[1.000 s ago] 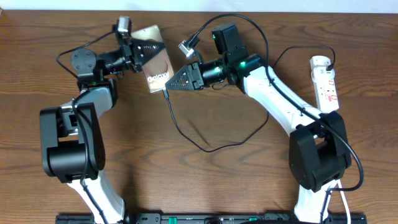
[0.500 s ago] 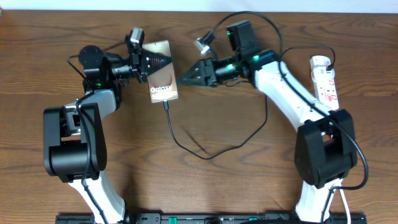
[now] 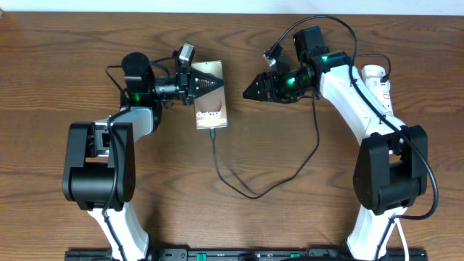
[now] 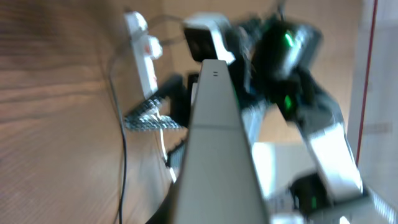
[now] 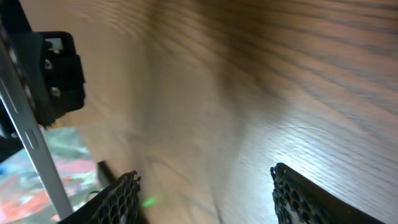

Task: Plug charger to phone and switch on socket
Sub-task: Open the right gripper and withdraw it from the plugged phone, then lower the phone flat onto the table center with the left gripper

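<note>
**Phone in L claw, cable plugged in, R claw empty**

Overhead: L claw (image 3: pixel 209 81) is clamped on the far end of the slim dark rectangular phone (image 3: pixel 212 109) w/ brownish screen & white "Galaxy" lettering. The phone is held in the air above the far half of the brown wooden bench (image 3: pixel 290 225), left of ctr, its long side running far-to-near. The thin black charger cable (image 3: pixel 250 196) meets the phone's near end, loops toward bench ctr, then climbs back toward the far-right side. R claw (image 3: pixel 252 90) hangs just right of the phone, apart from it, tip pointing at it. The white elongated power strip (image 3: pixel 377 75) w/ red marks lies by the far-right corner, partly under the white R arm (image 3: pixel 351 90).

L wrist: blurred. The phone (image 4: pixel 217 124) fills the ctr edge-on; the claw's own fingers can't be made out here. The charger cable (image 4: pixel 122 143) is a thin line on the wood, w/ the power strip (image 4: pixel 140 46) beyond it.

R wrist: R claw (image 5: pixel 205 177) is spread wide, nothing between its black mesh fingers (image 5: pixel 298 193), wood grain below.
</note>
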